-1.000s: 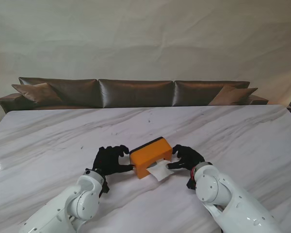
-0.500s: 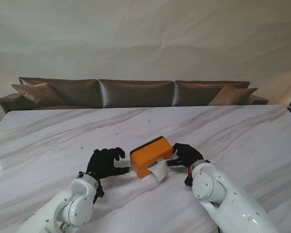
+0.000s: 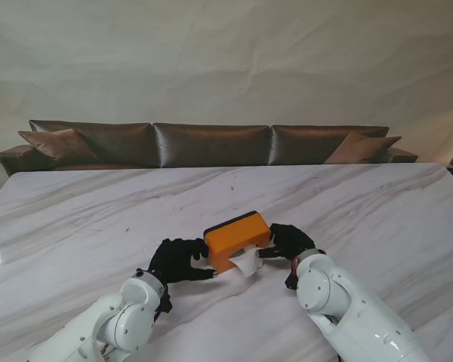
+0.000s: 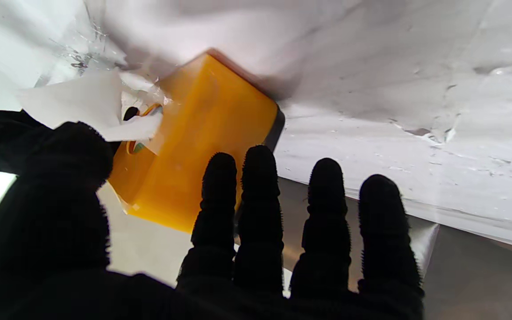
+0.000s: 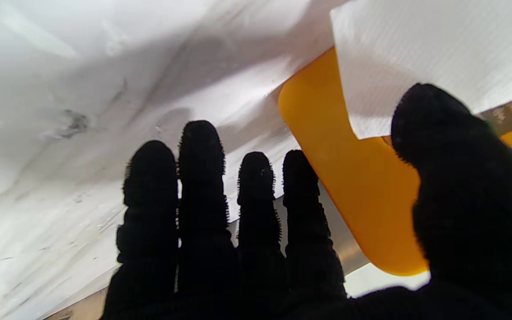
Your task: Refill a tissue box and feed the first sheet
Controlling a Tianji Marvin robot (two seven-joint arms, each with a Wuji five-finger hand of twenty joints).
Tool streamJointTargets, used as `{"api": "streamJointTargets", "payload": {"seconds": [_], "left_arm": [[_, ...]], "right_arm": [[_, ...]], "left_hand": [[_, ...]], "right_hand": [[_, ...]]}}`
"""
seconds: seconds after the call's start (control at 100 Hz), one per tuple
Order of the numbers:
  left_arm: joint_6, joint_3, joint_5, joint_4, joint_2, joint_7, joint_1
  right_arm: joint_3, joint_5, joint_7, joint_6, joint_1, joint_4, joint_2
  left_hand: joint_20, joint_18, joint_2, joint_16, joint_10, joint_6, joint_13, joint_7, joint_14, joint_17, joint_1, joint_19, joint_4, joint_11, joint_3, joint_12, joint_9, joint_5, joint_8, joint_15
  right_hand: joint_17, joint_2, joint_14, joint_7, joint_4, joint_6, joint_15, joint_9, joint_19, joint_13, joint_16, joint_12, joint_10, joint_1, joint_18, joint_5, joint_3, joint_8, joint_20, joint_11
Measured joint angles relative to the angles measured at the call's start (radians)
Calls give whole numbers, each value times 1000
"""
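Stand view: tissue box [image 3: 237, 235] tipped, long axis left-right; left hand [image 3: 180, 259] spread, right hand [image 3: 288, 241] part open at its right end.

- One orange tissue box [image 3: 237, 240] on the table [image 3: 377, 204].
- One white tissue sheet [image 3: 245, 263] sticking out of the box.
- Two black hands: one left hand [image 3: 178, 260] and one right hand [image 3: 288, 241].
- One long brown sofa [image 3: 211, 143] past the table's far edge.
- Two cushions, one at each end.

Left hand [image 3: 180, 261] and right hand [image 3: 289, 241] face each other, fingers [image 4: 259, 178] extended.
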Motion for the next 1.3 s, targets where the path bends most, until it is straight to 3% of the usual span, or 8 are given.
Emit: {"api": "streamJointTargets", "payload": {"seconds": [0.1, 0.26, 0.73, 0.99, 1.02, 1.12, 1.24, 1.3], "left_arm": [[39, 24, -1, 11, -3, -4, -24], [43, 43, -4, 44, -6, -18, -56], [68, 56, 10, 96, -6, -24, -93], [23, 73, -75, 180, -25, 63, -131], [17, 73, -84, 188, -28, 75, -133], [0, 71, -102, 207, -39, 113, -134], [-33, 64, -122, 221, -50, 142, -133], [-43, 57, -133, 221, -54, 153, -131]], "right_arm": [[8, 0, -7, -4, -15, -13, 0], [24, 14, -13, -17, -43, -36, 2], [12, 30, -28, -19, -56, -53, -1], [8, 72, -81, -29, -63, -52, -15], [8, 76, -85, -31, -65, -53, -16], [8, 80, -97, -33, -71, -55, -18], [8, 92, -125, -33, -78, -58, -22], [8, 106, -142, -33, -81, -62, -26]], "left_hand": [[0, 0, 0, 1, 0, 33, 0, 0, 0, 7, 0, -2, 0, 0, 0, 1, 0, 0, 0, 0], [0, 0, 0, 3, 7, 79, 0, 0, 0, 7, 0, 1, 0, 0, 0, 1, 0, 0, 1, 1], [0, 0, 24, 11, 9, 81, 34, -22, 0, 19, 0, 0, 0, 0, -1, 1, 0, 0, 1, 13], [0, 0, 115, 12, 19, 81, 82, 11, 0, 36, 25, -1, 0, 1, -34, 1, 104, 117, 2, 41], [0, 0, 127, 12, 22, 81, 97, 18, 0, 41, 27, 0, 0, 1, -36, 1, 121, 136, 2, 46], [0, 0, 139, 12, 35, 81, 117, 42, 0, 51, 38, 1, 0, 14, -50, 1, 182, 199, 2, 63], [0, -1, 160, 13, 62, 90, 182, 77, 0, 70, 40, 1, 0, 35, -61, 2, 266, 288, 15, 88], [0, -3, 170, 16, 73, 91, 203, 102, 2, 77, 40, 1, 0, 50, -62, 7, 307, 331, 23, 102]], "right_hand": [[8, 0, 0, 2, 0, 20, 2, 37, 1, 15, 0, 0, -8, 0, 0, 26, 0, 5, 0, 0], [11, 0, 0, 8, 0, 60, 2, 78, 2, 28, 0, 0, -11, -2, 0, 74, 0, 17, 0, 0], [35, 0, 0, 51, 0, 30, 12, 138, 15, 68, 0, 19, -12, -41, 0, 162, 0, 34, 0, 0], [70, 0, -1, 66, 0, 34, 39, 231, 39, 130, 2, 27, -12, -53, 0, 266, 1, 39, 0, 0], [72, 0, -1, 82, -1, 35, 43, 242, 50, 133, 2, 33, -12, -53, 0, 274, 3, 15, -1, 0], [87, 0, -2, 155, -58, 35, 53, 284, 64, 157, 2, 45, -12, -36, 1, 297, 38, -67, -3, 1], [113, -61, -4, 237, -171, 35, 67, 341, 80, 196, 2, 48, -4, -30, 3, 346, 186, -121, -4, 25], [123, -67, -4, 261, -196, 36, 74, 362, 89, 207, 2, 51, 0, -40, 6, 367, 222, -130, -4, 26]]}}
